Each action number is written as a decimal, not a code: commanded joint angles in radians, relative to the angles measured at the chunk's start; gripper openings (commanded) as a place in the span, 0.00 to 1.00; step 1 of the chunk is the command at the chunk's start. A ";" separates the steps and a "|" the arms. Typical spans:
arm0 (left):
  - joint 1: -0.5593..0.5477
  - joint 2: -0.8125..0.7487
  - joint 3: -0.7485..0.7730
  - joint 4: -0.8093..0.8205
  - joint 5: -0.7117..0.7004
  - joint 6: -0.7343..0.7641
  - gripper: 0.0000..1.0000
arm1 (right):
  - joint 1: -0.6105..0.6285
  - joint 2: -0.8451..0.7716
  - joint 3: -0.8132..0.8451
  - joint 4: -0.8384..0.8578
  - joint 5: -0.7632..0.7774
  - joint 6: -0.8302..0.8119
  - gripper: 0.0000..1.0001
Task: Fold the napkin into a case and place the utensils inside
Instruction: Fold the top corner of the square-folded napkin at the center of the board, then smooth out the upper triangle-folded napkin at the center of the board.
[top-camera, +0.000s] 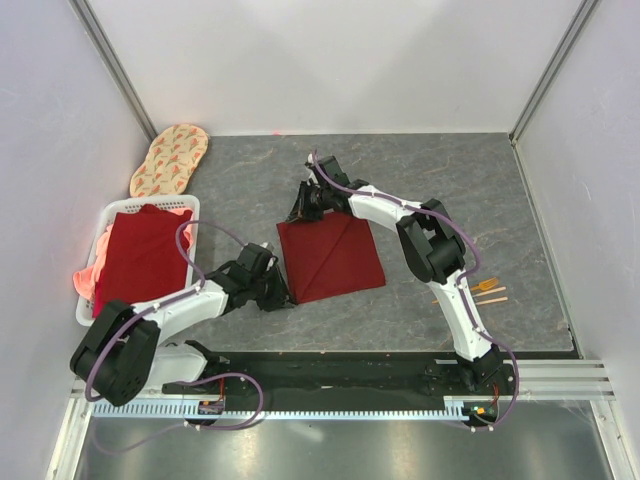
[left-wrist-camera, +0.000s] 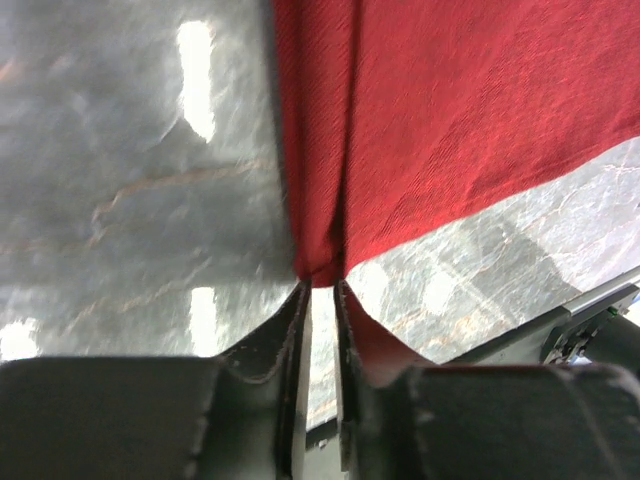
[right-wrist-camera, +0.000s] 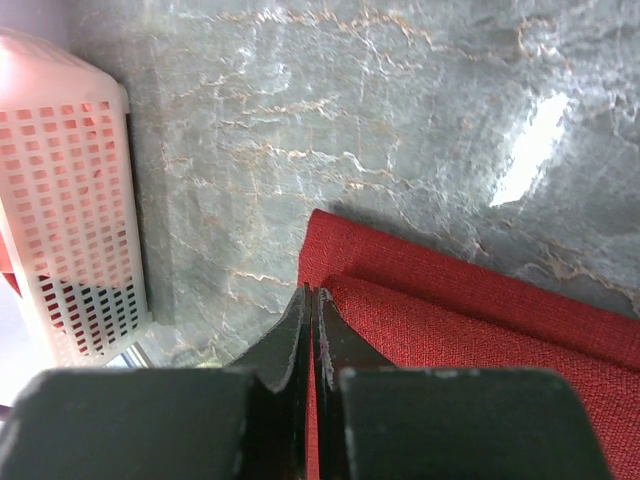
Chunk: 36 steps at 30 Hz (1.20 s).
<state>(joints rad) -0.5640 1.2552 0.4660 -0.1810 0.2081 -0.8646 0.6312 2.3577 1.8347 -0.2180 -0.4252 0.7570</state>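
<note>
One grey stone-look bench (top-camera: 420, 180) carries everything, and the napkin (top-camera: 335, 258) lies near its middle: a dark maroon cloth, roughly square, a little askew and flat, with a diagonal crease across its top. At its far-left corner two layers show, the upper one set slightly in from the lower.

I'd say the folding is only part done, as this is no narrow case yet. Each arm is at one corner of the cloth's left edge. The left fingers (left-wrist-camera: 285, 330) stand narrow, their tips slightly apart at the near-left corner. The right fingers (right-wrist-camera: 290, 340) are drawn almost together on the upper layer at the far-left corner.

The next move, I reckon, calls for both corners to be gripped, rise together and travel across to the right. The edge should stay taut and level between them so the layers land square.

The utensils (top-camera: 488, 290), orange-gold, lie well apart by the right arm, not yet in use.
</note>
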 joint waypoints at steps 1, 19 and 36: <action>0.001 -0.069 0.023 -0.153 -0.024 -0.076 0.27 | -0.001 0.025 0.064 0.035 -0.020 0.007 0.05; 0.018 -0.064 0.290 -0.207 0.000 -0.001 0.20 | -0.073 -0.250 -0.187 -0.029 -0.006 -0.136 0.53; 0.049 0.145 0.122 0.001 0.047 0.038 0.13 | -0.284 -0.152 -0.281 0.078 -0.109 -0.225 0.23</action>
<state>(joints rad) -0.5182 1.3678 0.6376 -0.2573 0.2256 -0.8650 0.3737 2.1635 1.5135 -0.1757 -0.5045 0.5819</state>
